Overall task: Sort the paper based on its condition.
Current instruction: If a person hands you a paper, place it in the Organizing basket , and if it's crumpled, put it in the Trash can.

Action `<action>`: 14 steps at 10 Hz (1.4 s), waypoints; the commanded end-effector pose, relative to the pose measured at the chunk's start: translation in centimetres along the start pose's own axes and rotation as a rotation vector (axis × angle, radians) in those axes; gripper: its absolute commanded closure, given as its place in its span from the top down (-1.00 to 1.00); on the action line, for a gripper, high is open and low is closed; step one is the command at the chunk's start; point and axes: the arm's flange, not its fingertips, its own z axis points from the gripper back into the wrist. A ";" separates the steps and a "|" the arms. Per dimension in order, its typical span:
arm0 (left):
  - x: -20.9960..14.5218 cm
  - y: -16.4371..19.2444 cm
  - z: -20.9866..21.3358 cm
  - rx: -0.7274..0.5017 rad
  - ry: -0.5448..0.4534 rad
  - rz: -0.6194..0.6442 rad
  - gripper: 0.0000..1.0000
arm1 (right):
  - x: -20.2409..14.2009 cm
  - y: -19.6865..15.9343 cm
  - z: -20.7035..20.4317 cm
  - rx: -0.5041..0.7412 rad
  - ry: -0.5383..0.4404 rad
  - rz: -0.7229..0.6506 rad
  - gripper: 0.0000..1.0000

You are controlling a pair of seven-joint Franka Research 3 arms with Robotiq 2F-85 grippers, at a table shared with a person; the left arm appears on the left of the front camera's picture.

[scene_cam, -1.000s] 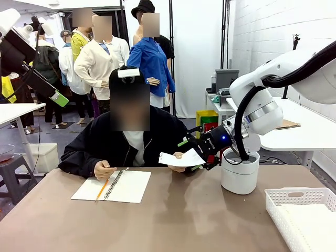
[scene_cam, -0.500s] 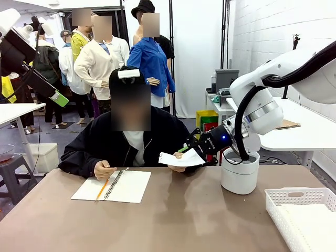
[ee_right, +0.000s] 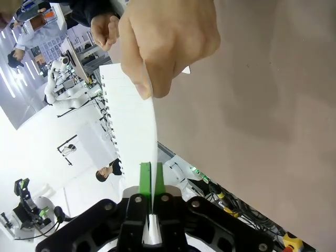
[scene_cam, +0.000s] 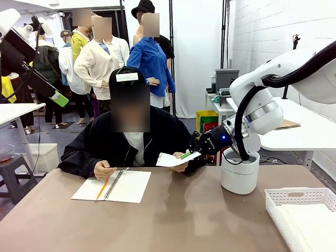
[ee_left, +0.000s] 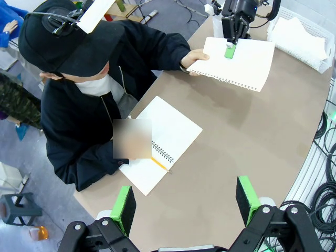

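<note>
Right gripper [scene_cam: 187, 155]: my green pads are clamped on one edge of the paper [scene_cam: 176, 159], centre of the front view, above the table [scene_cam: 184, 220].
Paper: white sheet held in the air; the person's hand [ee_right: 168, 44] pinches its far edge, at the top of my right wrist view.
Left gripper [ee_left: 185, 202]: jaws spread wide with nothing between them, high over the table.
Notebook [scene_cam: 113, 185]: open on the table, left of centre, a pencil [scene_cam: 102, 189] across it.
Basket [scene_cam: 304, 212]: white, lower right.
</note>
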 end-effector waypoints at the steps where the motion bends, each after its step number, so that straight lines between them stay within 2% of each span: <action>1: 0.0 0.0 0.0 -0.001 -0.002 0.001 1.00 | -0.3 0.0 -0.3 -0.016 0.001 -0.006 -1.00; 6: 0.0 0.0 0.0 -0.001 -0.002 0.001 1.00 | -0.2 0.1 -0.8 -0.049 0.010 -0.035 -1.00; 7: 0.0 0.0 0.0 -0.001 -0.002 0.001 1.00 | -0.1 0.0 -0.1 -0.009 0.006 0.003 -1.00; 11: 0.0 0.0 0.0 -0.001 -0.002 0.001 1.00 | -0.1 -0.1 -0.1 -0.017 0.007 -0.005 -1.00; 12: 0.0 0.0 0.0 -0.001 -0.002 0.001 1.00 | -2.5 1.2 0.7 -0.053 0.014 0.090 -1.00; 14: 0.0 0.0 0.0 -0.001 -0.002 0.001 1.00 | -6.2 3.0 2.5 -0.074 0.001 0.180 -1.00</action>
